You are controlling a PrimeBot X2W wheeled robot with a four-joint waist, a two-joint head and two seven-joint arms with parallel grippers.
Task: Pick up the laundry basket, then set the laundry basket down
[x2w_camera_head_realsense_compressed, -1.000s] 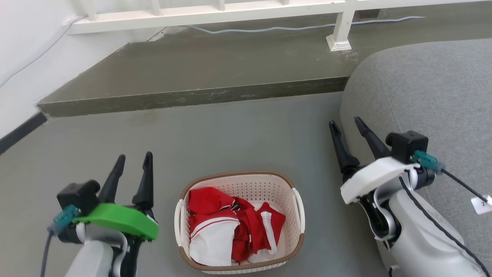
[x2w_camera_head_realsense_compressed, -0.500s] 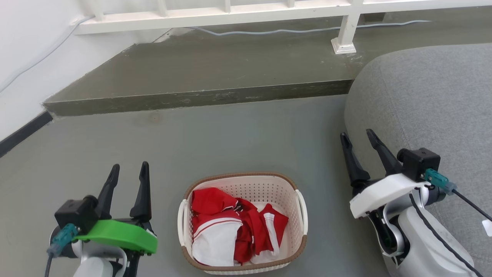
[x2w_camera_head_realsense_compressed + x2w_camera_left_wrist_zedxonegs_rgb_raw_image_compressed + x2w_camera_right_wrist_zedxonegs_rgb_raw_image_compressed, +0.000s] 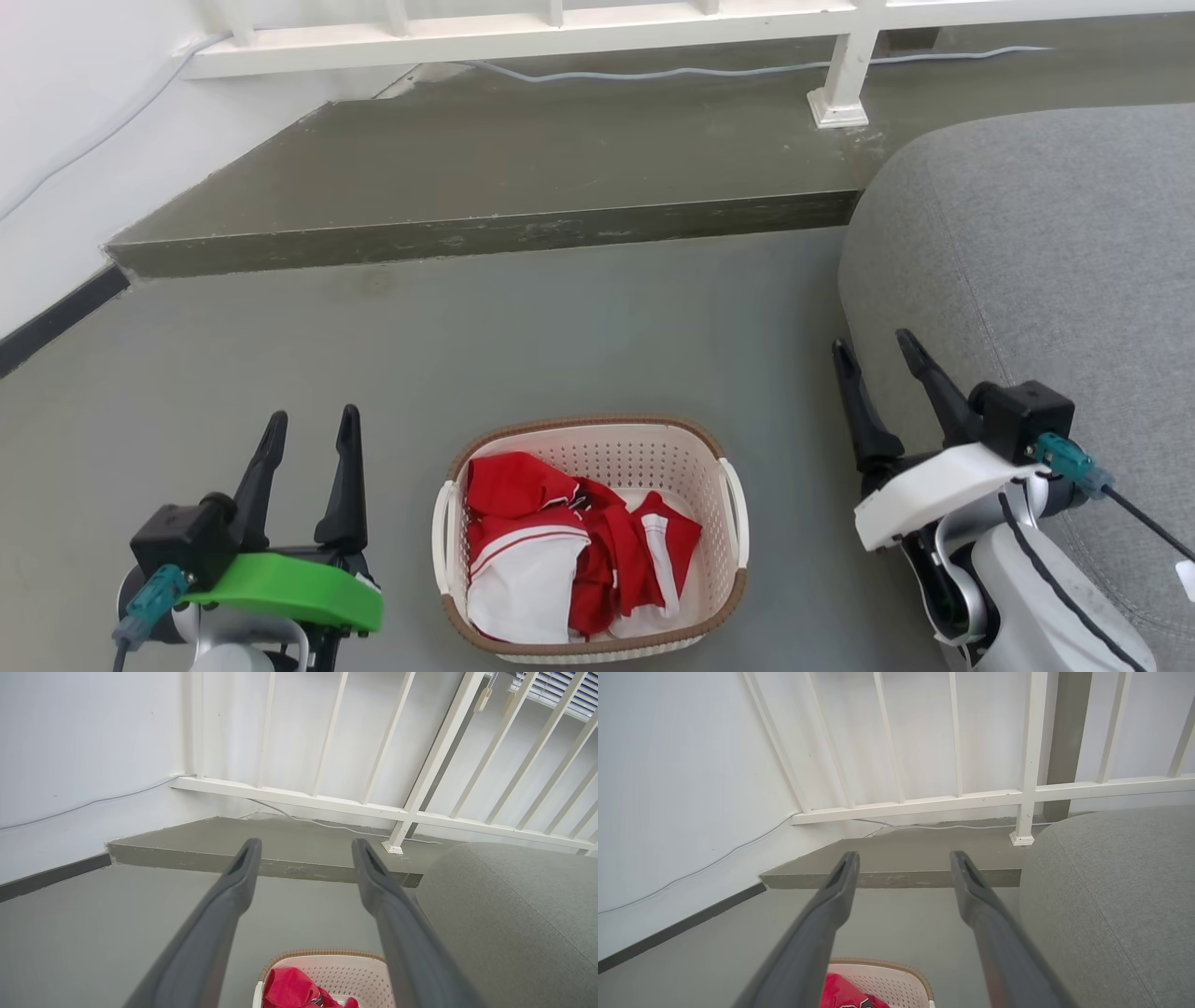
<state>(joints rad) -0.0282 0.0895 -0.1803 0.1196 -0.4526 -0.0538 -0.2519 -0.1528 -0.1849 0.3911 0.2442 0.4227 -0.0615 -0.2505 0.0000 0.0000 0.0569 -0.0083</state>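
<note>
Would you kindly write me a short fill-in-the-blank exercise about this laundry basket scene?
1. The laundry basket stands on the ____.
2. The clothes inside it are white and ____.
3. The left gripper and the right gripper are both ____, not shut.
4. The grey sofa is on the robot's ____ side.
Missing words: floor, red, open, right.

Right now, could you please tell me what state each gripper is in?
Left gripper: open, holding nothing.
Right gripper: open, holding nothing.
</note>
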